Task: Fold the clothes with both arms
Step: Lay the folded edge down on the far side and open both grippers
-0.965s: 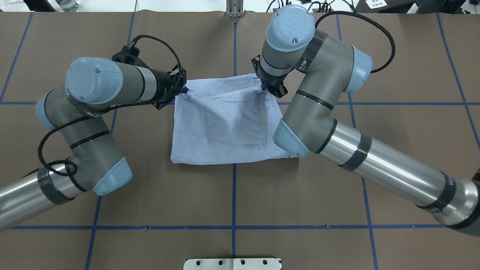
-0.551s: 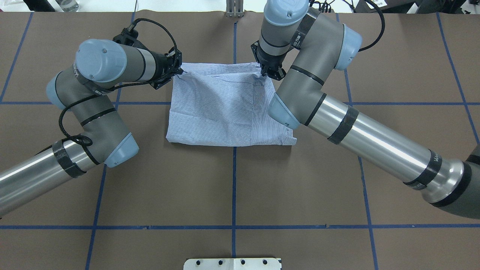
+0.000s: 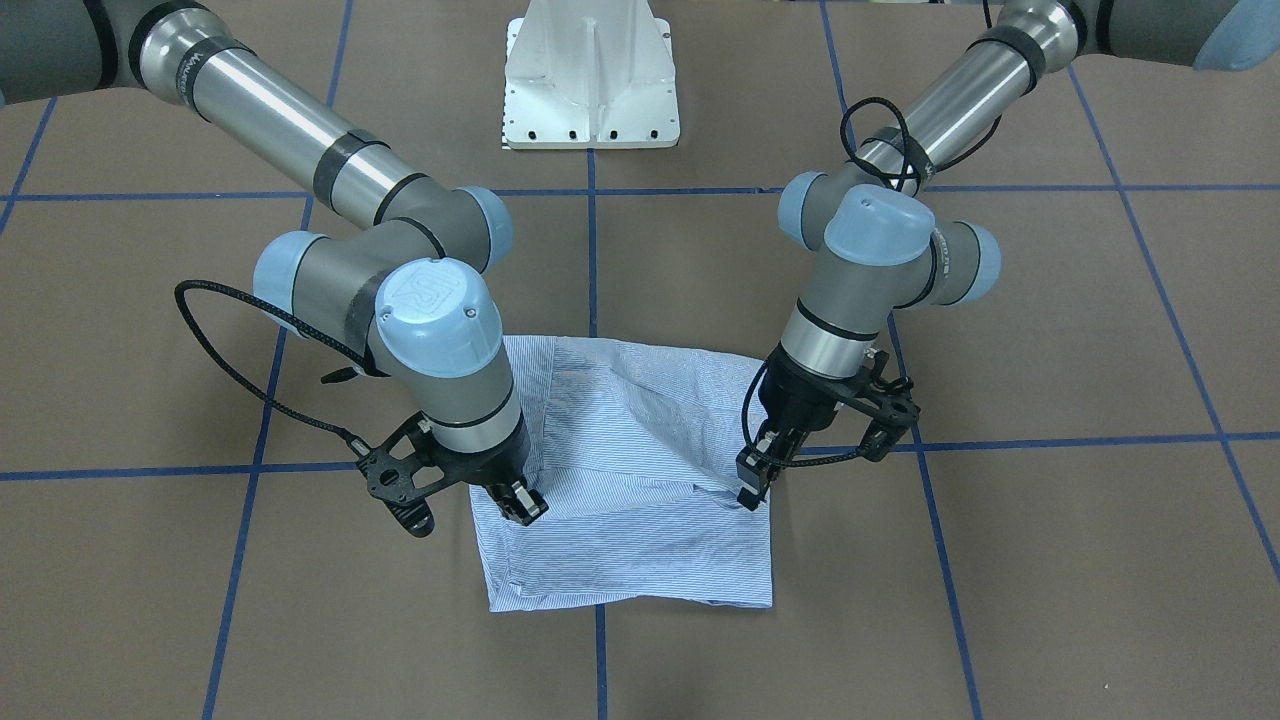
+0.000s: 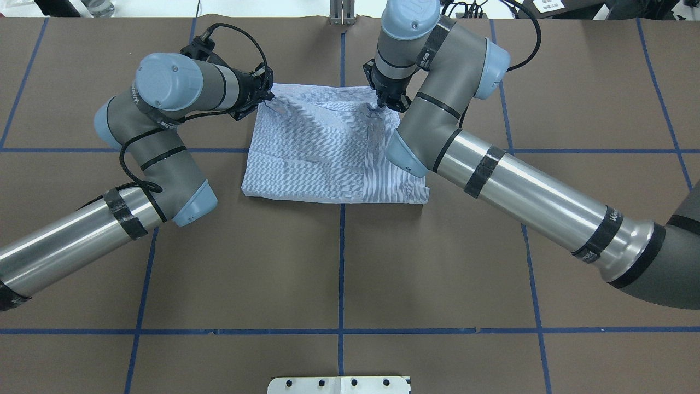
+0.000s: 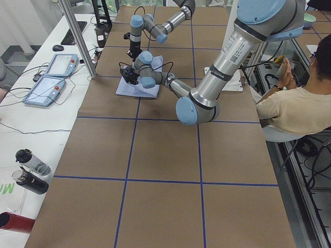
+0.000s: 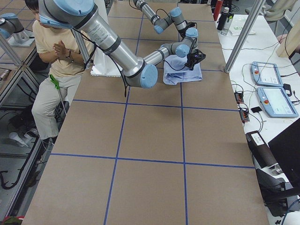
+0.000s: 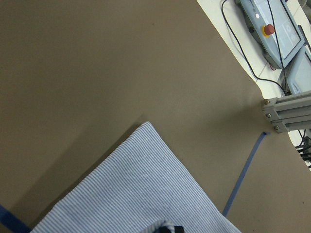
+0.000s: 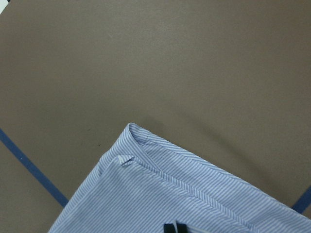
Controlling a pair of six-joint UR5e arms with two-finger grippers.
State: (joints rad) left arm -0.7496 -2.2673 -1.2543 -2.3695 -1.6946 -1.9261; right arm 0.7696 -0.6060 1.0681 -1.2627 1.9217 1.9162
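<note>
Shirt (image 4: 322, 148) lies folded near the bench's (image 4: 339, 262) far edge; left gripper (image 4: 268, 98) and right gripper (image 4: 384, 105) each pinch it a little in from a far corner.

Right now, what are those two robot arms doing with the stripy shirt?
Two robot arms are folding a stripy shirt. The left arm and the right arm each have jaws pinched shut on it, a little in from a far corner. The shirt lies on the brown table, already folded into a rough rectangle.
</note>
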